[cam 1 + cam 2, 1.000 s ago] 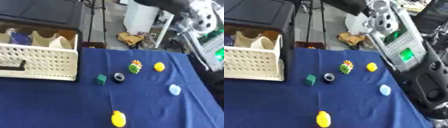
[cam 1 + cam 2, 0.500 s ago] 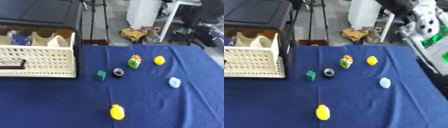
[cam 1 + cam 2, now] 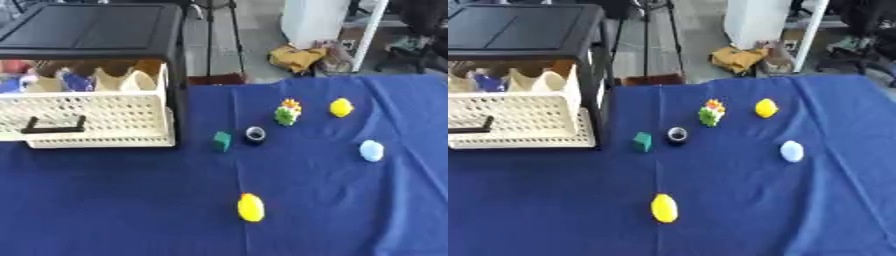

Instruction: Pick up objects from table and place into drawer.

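Neither robot hand shows in either view. The cream perforated plastic drawer [image 3: 87,120] stands pulled open; right of it lie a small green block [image 3: 222,141], a black ring [image 3: 255,134] and, nearer, a yellow oval [image 3: 250,207] on open blue cloth [image 3: 105,200].

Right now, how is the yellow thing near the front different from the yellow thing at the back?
The near yellow object is longer, an upright oval; the far yellow object looks smaller and rounder. The near one lies alone on the blue cloth; the far one sits beside a green and orange toy. Both are yellow and untouched.
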Motion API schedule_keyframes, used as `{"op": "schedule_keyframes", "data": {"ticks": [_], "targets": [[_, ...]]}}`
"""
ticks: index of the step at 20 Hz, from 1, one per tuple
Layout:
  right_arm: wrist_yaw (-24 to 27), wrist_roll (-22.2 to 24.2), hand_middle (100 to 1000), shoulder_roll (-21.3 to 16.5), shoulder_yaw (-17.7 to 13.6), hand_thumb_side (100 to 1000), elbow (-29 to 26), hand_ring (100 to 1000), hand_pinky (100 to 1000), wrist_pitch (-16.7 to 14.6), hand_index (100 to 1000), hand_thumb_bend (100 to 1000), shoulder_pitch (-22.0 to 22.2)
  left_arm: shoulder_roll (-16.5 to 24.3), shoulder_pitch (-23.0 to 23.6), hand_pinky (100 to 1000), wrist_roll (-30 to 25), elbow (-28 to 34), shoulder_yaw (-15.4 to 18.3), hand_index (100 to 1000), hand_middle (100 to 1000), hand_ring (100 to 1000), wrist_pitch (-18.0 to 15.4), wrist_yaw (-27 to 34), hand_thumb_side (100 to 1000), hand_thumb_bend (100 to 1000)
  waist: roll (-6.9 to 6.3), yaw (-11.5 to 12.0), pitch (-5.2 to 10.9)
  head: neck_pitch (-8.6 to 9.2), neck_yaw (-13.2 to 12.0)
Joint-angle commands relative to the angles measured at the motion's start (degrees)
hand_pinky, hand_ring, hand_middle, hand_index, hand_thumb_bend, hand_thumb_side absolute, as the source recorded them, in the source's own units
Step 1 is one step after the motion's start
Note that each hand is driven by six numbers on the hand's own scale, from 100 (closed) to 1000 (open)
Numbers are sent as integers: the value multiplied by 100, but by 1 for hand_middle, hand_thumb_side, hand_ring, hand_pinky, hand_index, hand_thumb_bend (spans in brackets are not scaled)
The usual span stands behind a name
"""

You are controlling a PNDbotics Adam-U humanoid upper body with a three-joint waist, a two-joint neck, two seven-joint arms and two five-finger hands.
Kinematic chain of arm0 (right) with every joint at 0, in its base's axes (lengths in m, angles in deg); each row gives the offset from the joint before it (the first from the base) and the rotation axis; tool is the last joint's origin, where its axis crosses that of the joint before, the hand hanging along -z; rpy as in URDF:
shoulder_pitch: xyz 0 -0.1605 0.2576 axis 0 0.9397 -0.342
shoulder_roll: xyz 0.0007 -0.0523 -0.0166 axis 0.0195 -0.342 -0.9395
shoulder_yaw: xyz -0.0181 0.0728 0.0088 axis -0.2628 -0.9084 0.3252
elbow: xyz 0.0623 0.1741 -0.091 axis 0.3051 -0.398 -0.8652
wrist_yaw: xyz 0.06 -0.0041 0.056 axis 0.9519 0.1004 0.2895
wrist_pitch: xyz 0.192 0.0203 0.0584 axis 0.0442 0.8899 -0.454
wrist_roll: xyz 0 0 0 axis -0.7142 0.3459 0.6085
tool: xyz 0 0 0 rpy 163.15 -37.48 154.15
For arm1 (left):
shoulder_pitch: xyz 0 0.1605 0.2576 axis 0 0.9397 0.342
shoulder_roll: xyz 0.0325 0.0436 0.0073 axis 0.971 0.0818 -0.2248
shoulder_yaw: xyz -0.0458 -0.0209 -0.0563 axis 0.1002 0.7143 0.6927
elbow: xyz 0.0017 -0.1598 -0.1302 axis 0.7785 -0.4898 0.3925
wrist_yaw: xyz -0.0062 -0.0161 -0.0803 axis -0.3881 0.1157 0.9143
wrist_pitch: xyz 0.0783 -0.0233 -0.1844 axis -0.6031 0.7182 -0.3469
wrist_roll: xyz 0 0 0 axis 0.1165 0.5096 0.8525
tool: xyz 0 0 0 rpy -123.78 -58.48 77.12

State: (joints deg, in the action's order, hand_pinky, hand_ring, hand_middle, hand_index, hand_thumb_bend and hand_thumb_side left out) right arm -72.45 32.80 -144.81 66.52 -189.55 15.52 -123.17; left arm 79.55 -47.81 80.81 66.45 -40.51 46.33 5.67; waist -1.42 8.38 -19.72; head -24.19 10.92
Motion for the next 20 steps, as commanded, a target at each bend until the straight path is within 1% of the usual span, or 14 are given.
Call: {"op": "schedule_keyframes", "data": {"ticks": [1,3,5,6,7,10,12,14,17,18,19,20], "targets": [[80,11,466,66,-114,921,-72,750,533,-205,726,100,99,786,-48,364,-858,76,12,876,703,541,-33,-516,814,100,-45,-30,185,-139,-171],[66,35,469,174,-105,944,-72,748,533,-270,726,100,156,1175,2,349,-1464,76,-47,890,694,503,-76,-870,785,100,-105,-68,233,-187,-234],[65,36,473,281,-109,947,-72,748,532,-333,727,100,162,1489,38,355,-2020,76,-98,902,696,498,-143,-1218,789,100,-144,-112,274,-224,-277],[61,30,477,336,-111,945,-72,749,533,-359,728,100,165,1646,72,335,-2312,76,-143,908,673,486,-164,-1364,763,100,-168,-134,297,-248,-298],[52,35,476,384,-103,946,-72,749,533,-383,728,100,169,1767,95,334,-2604,76,-183,909,673,487,-177,-1488,763,100,-187,-152,316,-266,-318],[44,113,474,541,-36,954,-72,750,540,-397,727,100,213,2067,163,313,-3584,76,-362,915,664,477,-273,-1678,773,100,-267,-209,367,-317,-402],[51,161,472,631,-12,953,-72,751,542,-360,727,100,245,2188,173,306,-4090,76,-434,909,649,463,-349,-1662,793,100,-305,-253,385,-331,-467],[51,187,472,668,-9,953,-72,751,542,-335,727,100,261,2230,157,306,-4357,76,-430,909,649,463,-378,-1609,793,100,-317,-268,393,-339,-492],[53,199,472,678,-11,953,-72,751,542,-326,727,100,266,2245,141,306,-4491,76,-400,909,649,463,-387,-1553,793,100,-320,-271,396,-341,-497],[54,200,470,684,-11,956,-72,753,547,-321,725,100,272,2252,144,303,-4510,76,-400,871,625,442,-391,-1546,836,100,-327,-277,394,-344,-516],[66,204,470,731,-6,954,-72,753,547,-299,724,100,282,2315,193,286,-4556,76,-459,859,603,417,-429,-1534,935,100,-381,-339,388,-364,-622],[84,221,470,774,7,954,-72,753,548,-278,723,100,266,2415,225,288,-4621,76,-558,861,612,418,-463,-1520,945,100,-419,-414,390,-380,-704]]}}
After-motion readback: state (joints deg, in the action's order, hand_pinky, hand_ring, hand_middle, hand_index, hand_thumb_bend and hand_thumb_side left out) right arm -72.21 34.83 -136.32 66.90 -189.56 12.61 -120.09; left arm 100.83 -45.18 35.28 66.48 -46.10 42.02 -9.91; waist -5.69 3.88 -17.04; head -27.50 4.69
